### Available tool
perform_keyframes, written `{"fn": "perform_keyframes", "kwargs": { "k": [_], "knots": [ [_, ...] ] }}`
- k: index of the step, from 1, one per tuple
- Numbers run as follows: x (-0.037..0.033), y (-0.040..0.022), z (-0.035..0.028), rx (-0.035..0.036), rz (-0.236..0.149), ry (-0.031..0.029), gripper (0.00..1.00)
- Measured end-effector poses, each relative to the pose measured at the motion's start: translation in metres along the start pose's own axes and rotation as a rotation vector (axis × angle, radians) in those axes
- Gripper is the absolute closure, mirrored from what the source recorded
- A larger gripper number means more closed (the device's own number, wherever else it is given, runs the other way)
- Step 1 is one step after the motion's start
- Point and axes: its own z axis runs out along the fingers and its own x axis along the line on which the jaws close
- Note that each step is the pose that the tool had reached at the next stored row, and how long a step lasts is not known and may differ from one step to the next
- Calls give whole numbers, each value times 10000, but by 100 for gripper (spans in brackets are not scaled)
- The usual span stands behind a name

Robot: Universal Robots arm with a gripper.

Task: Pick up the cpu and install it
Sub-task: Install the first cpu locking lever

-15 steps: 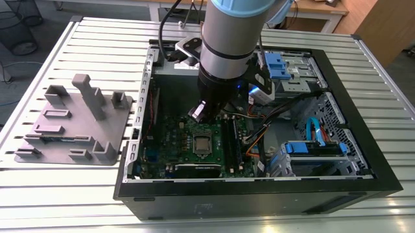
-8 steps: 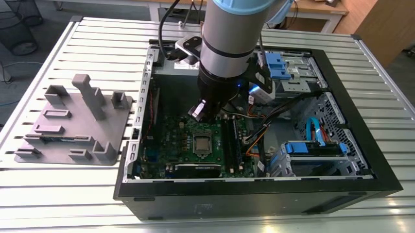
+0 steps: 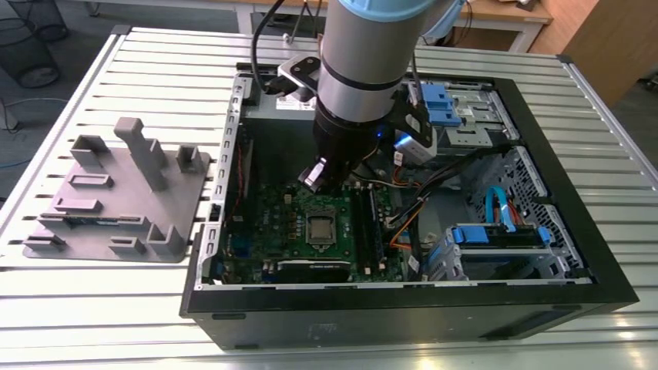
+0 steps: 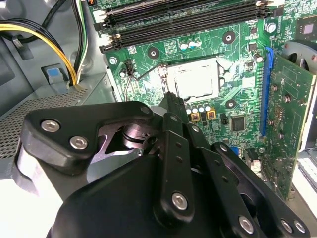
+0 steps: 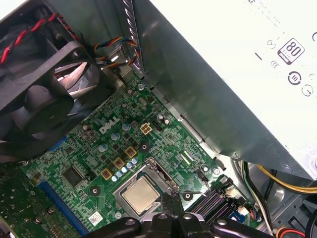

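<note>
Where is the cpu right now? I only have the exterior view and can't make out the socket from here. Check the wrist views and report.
Observer: The cpu lies flat in the motherboard socket, silver top up, in both wrist views.
Operator: Give me the gripper's position against it.
Observer: In the second wrist view the gripper hangs just beside the cpu's edge, and the chip's top is bare.
Operator: Report what runs next to the socket.
Observer: The memory slots lie alongside it, with no modules in them.
</note>
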Motion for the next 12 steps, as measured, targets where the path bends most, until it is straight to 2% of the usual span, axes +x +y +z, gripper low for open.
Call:
{"fn": "perform_keyframes", "kwargs": {
  "k": [6,12],
  "knots": [
    [-6,2,-2,1,1,3,89],
    [-68,-12,1,0,0,0,89]
  ]
}}
